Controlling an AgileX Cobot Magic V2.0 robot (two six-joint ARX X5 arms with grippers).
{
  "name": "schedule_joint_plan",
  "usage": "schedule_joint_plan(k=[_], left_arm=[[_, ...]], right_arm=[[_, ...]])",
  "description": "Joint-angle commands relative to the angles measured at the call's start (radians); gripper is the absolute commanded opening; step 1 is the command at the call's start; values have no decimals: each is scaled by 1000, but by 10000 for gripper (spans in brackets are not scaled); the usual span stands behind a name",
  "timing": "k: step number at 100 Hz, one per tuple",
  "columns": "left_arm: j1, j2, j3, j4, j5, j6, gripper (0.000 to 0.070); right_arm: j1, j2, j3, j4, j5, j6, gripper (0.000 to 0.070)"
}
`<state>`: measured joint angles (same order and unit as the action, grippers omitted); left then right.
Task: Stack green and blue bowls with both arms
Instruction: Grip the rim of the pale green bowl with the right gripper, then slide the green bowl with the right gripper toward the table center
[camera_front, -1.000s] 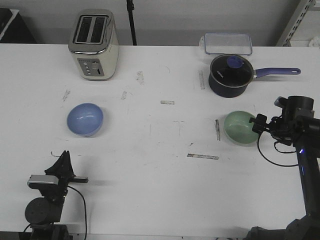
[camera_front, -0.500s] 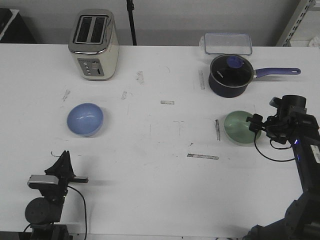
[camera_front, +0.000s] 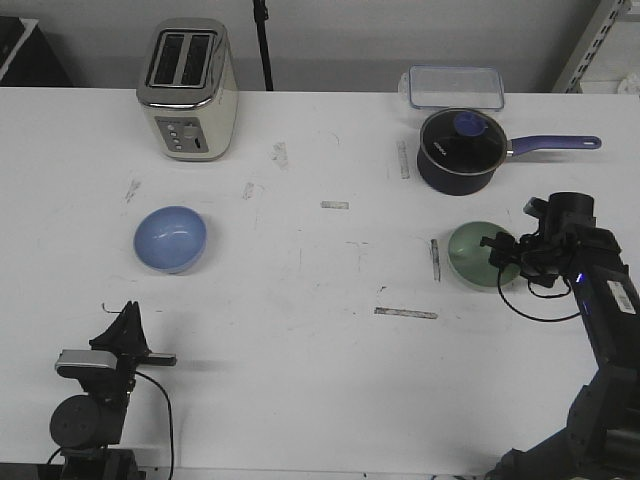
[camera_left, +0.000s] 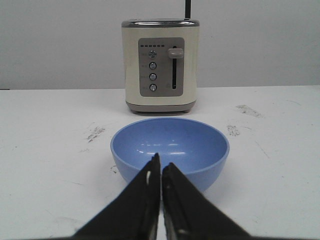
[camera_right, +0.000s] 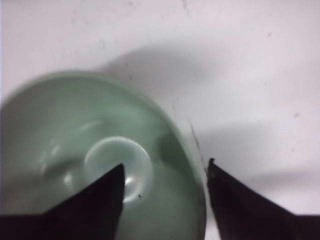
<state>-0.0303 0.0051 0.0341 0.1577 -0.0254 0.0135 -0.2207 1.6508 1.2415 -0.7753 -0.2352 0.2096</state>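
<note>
The right gripper (camera_right: 165, 172), fingers spread, straddles the near rim of the green bowl (camera_front: 478, 254) on the desk's (camera_front: 320, 300) right side; closing on that rim seems next. The left gripper (camera_left: 160, 167), fingers pressed together, rests short of the blue bowl (camera_left: 170, 150).

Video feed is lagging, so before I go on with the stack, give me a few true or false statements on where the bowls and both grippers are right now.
1. The right gripper is open, one finger inside the green bowl and one outside its rim. True.
2. The blue bowl already sits inside the green bowl. False: they sit far apart on the table, blue on the left, green on the right.
3. The left gripper is shut and holds nothing. True.
4. The saucepan has no lid. False: its lid is on.
5. The toaster stands behind the green bowl. False: it stands behind the blue bowl.
</note>
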Motion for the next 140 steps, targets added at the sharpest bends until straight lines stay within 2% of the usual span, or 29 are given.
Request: schedule_joint_plan(k=[1,8,22,51,85,102,119,132,140], left_arm=[[0,-2,-23,16,-1,9,2],[0,-2,-23,16,-1,9,2],[0,-2,-23,16,-1,9,2],[0,-2,-23,16,-1,8,2],[0,-2,-23,16,-1,9,2],[0,-2,-23,16,-1,9,2],[0,-2,-23,16,-1,9,2],[0,-2,-23,16,-1,8,2],[0,-2,-23,16,-1,9,2]], right_arm=[[0,22,-9,10,-1,0,239],[0,22,-36,30,-1,3,231],[0,22,-54,37,-1,3,125],[0,21,-54,56,-1,4,13],[0,-35,-50,66,-6,27,13],[28,-84,-50,72,-100,37,13],[122,-102,-50,87,-166,90,13],[219,-97,-50,111,-167,118,13],[291,-92,-50,145,-165,169,13]])
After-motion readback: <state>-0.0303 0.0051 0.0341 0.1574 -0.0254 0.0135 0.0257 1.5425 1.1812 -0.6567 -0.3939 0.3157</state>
